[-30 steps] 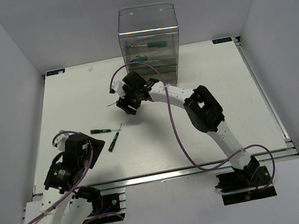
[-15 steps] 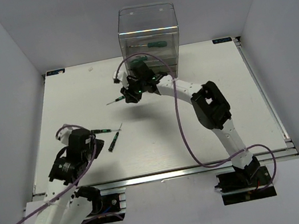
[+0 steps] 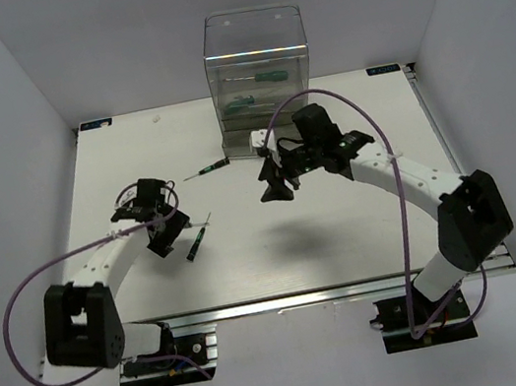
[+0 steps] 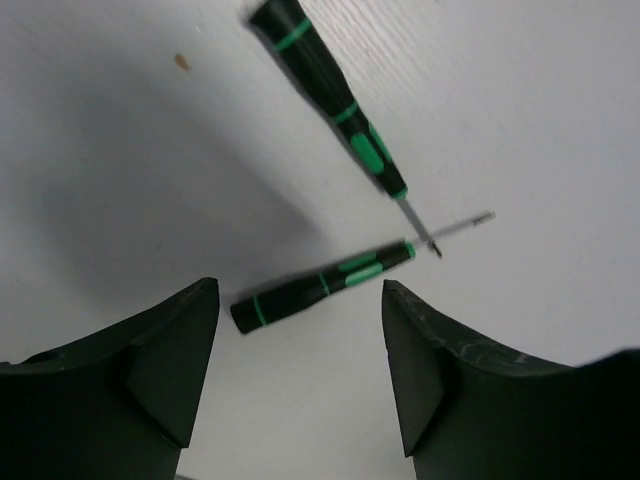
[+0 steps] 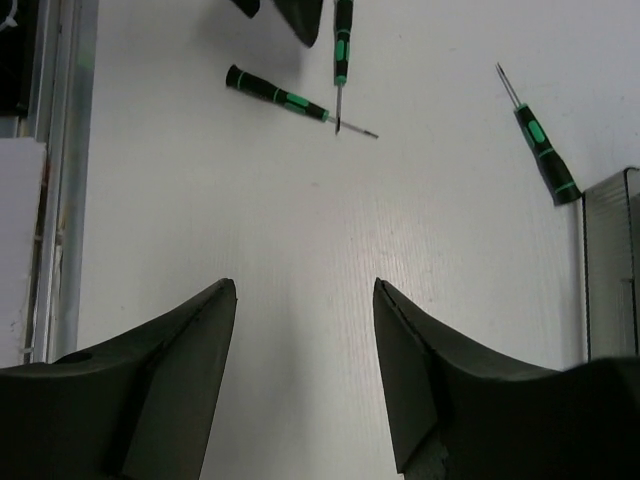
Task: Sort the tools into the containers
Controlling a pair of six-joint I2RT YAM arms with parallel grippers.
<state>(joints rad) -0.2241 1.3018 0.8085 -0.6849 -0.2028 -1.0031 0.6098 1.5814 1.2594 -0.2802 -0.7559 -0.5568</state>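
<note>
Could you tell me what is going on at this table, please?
Screwdrivers are being sorted into a clear box of drawers. The left pincer hangs open over two screwdrivers whose tips cross, and it grips neither. The right pincer is open and empty above the table. A third screwdriver lies on the table near the box, and other screwdrivers lie inside it.

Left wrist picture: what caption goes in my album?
Open left gripper hovers over two green-and-black screwdrivers on the white table.
</note>
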